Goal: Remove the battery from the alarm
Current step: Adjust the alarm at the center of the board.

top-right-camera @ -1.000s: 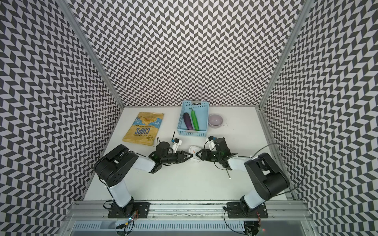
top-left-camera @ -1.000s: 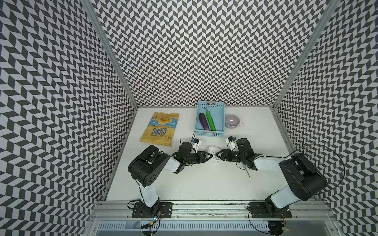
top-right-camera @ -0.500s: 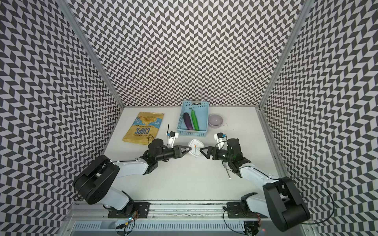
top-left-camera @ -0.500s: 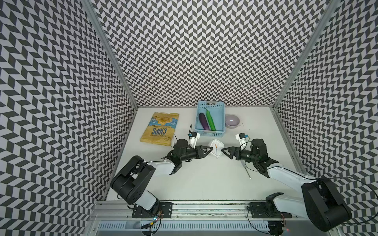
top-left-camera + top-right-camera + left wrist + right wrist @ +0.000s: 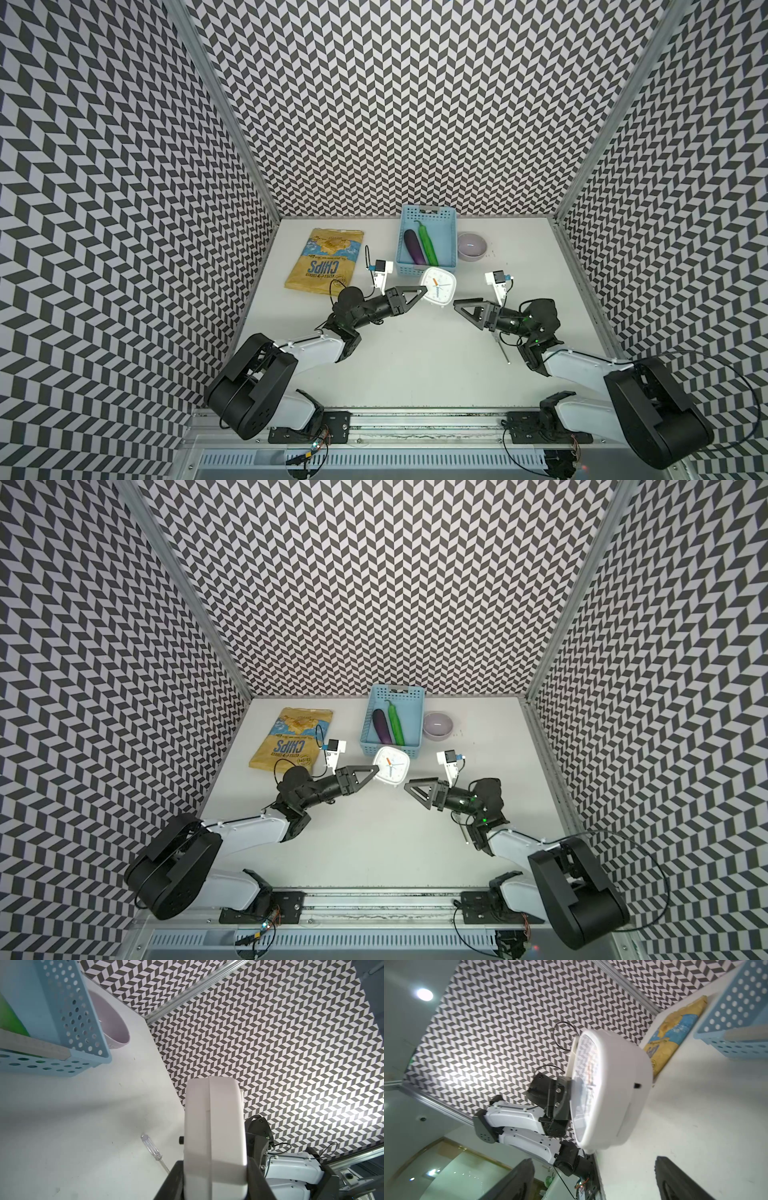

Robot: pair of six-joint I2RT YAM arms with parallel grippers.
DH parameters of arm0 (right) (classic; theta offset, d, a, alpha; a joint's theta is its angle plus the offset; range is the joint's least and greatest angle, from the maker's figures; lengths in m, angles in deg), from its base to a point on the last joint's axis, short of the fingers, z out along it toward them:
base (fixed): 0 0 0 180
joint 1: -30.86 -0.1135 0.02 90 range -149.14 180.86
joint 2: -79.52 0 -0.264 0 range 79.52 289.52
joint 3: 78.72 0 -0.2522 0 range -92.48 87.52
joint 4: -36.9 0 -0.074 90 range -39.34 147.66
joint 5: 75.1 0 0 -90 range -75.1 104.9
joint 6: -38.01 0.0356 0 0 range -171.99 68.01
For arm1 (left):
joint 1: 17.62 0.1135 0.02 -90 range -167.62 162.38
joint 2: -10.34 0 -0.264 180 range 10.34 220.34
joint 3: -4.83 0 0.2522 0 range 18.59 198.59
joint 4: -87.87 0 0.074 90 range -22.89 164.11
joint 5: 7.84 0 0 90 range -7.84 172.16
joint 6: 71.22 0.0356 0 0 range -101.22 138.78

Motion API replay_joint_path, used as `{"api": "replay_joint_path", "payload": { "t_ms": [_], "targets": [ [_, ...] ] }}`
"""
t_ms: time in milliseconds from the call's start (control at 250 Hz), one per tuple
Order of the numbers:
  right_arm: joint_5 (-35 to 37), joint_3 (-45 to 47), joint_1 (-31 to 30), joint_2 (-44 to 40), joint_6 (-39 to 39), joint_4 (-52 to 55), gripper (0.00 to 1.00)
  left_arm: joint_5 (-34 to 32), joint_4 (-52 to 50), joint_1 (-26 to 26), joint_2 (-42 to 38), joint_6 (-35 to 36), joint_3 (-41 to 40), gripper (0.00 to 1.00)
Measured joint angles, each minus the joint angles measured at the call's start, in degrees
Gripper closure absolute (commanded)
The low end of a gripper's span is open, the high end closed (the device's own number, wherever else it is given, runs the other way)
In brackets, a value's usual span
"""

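Held: alarm (image 5: 437, 284), mid-frame just below the basket (image 5: 428, 211), dial up, left edge clamped in the left gripper (image 5: 422, 291).
Changed: right gripper (image 5: 457, 303) jaws wide apart, off the alarm, to its lower right; a second ago both grippers met at the alarm, lower in frame.
Unseen: battery, likely still inside; the back needs exposing.

Screwdriver (image 5: 151, 1147) tip behind left gripper (image 5: 215, 1169)
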Motion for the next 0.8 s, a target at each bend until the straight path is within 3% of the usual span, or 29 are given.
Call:
{"api": "replay_joint_path", "payload": {
  "t_ms": [132, 300, 505, 801],
  "targets": [
    [-0.5, 0.0, -0.3, 6.0, 9.2, -13.3, 0.13, 1.3, 4.8, -0.8, 0.9, -4.0, 0.0, 0.77],
    [-0.2, -0.6, -1.4, 14.0, 18.3, -19.8, 0.17, 2.1, 8.1, -1.4, 2.5, -7.0, 0.0, 0.78],
    [0.7, -1.0, -3.0, 14.8, 21.0, -20.7, 0.21, 2.1, 8.0, -2.4, 2.9, -6.9, 0.0, 0.78],
    [1.9, -1.6, -3.0, 13.4, 20.5, -20.7, 0.46, 2.0, 7.2, -2.7, 2.9, -6.5, 0.0, 0.78]
  ]
}}
